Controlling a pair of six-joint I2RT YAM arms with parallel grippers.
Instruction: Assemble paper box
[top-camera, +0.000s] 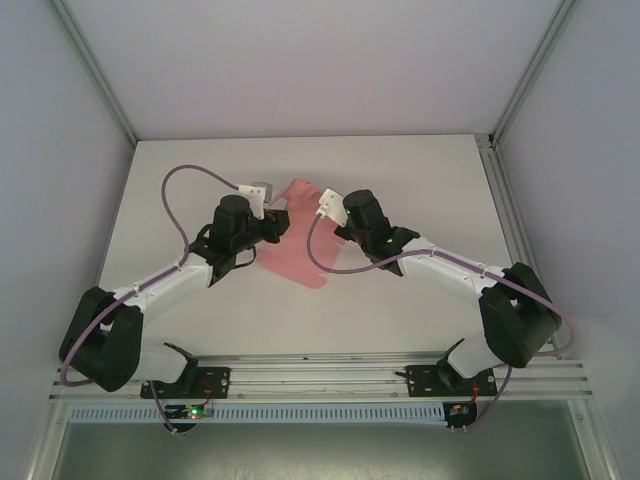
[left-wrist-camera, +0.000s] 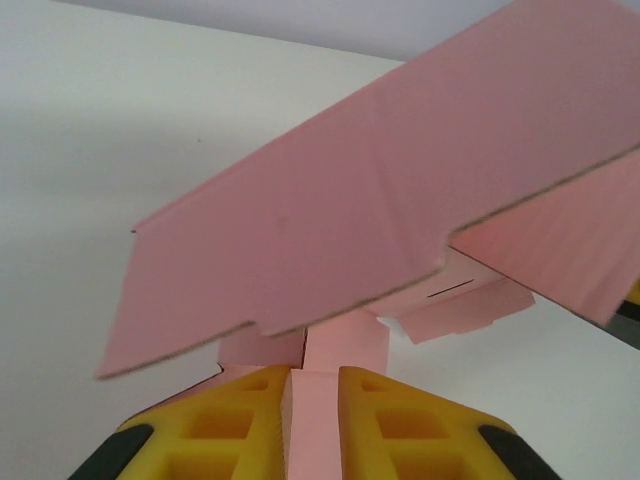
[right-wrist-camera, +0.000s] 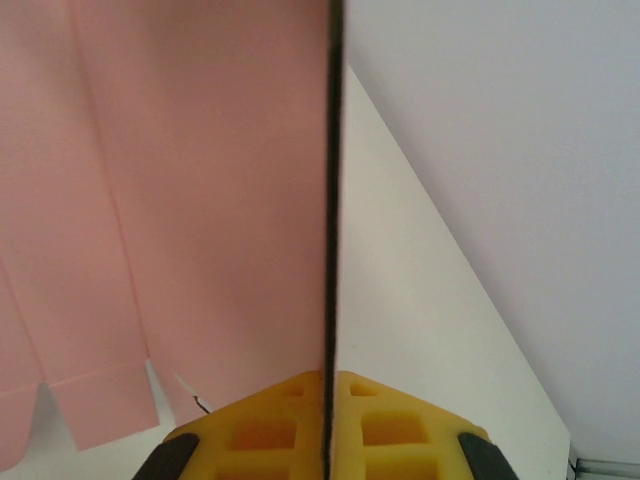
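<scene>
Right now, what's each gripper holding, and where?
Only the right gripper holds the paper box: the left gripper is partly open and empty, and the right gripper clamps a panel edge, seen edge-on.

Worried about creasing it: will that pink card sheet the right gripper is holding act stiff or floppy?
Probably fairly stiff: the paper box juts flat from the right gripper without drooping. Likely light, since a thin edge pinch in the right gripper holds it. Its cut flaps would probably hinge at the creases if pushed.
</scene>
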